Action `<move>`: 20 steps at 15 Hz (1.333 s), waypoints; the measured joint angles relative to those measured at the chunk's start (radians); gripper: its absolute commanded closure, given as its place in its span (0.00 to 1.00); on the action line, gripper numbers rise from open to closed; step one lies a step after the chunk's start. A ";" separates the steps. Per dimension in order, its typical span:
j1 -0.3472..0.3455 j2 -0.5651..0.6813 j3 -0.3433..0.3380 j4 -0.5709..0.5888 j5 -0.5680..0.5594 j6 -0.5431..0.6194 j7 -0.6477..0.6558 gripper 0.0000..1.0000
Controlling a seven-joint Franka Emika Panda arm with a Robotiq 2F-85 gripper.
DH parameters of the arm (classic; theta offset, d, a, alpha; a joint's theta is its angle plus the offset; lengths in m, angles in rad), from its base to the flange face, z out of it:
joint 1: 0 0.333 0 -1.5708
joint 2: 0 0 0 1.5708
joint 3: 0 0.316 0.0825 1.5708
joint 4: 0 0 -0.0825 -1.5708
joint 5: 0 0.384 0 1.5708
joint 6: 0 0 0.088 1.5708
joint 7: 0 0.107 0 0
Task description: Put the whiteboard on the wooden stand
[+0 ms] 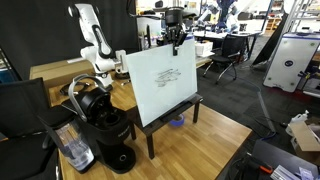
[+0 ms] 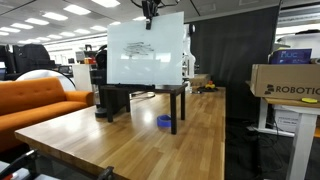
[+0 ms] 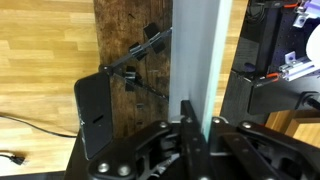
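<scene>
Overhead, the gripper [image 1: 176,40] pinches the top edge of the whiteboard [image 1: 162,80] near the upper middle of the frame. We read the fingers [image 3: 187,118] as closed on the thin edge, one on each face. The board hangs directly below the fingers, its long axis level and running left to right across the picture, its face tilted slightly back. Its lower edge lies along the top of the wooden stand [image 1: 172,115] at the frame's centre. In both exterior views we cannot tell whether that edge touches the ledge or sits just above it. In the wrist view the board appears edge-on as a pale band running up the frame, with the stand's dark wood just to its left. We judge that the coming move turns on seating this edge on the ledge before the fingers open.
</scene>
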 measured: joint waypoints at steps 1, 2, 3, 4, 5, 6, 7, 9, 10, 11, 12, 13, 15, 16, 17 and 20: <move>-0.005 0.000 0.000 -0.005 0.003 0.002 -0.001 0.99; -0.011 0.000 0.000 -0.009 0.009 0.003 -0.002 0.99; -0.016 0.000 0.000 -0.012 0.015 0.004 -0.005 0.99; -0.020 0.000 0.000 -0.014 0.019 0.005 -0.009 0.99; -0.023 0.000 0.000 -0.015 0.022 0.005 -0.011 0.99; -0.024 0.000 0.000 -0.015 0.025 0.005 -0.011 0.99; -0.024 0.000 0.000 -0.015 0.026 0.005 -0.011 0.99; -0.024 0.000 0.000 -0.015 0.028 0.005 -0.011 0.99; -0.024 0.000 0.000 -0.015 0.028 0.005 -0.010 0.99; -0.024 0.000 0.000 -0.015 0.029 0.005 -0.007 0.99; -0.023 0.000 0.000 -0.016 0.029 0.005 -0.002 0.99; -0.023 0.000 0.000 -0.015 0.029 0.004 0.004 0.99; -0.023 0.002 0.000 -0.014 0.029 0.003 0.014 0.99; -0.023 0.004 0.000 -0.012 0.029 0.001 0.020 0.99; -0.023 0.008 0.000 -0.005 0.029 -0.002 0.025 0.99; -0.023 0.039 0.000 0.036 0.030 -0.022 0.034 0.99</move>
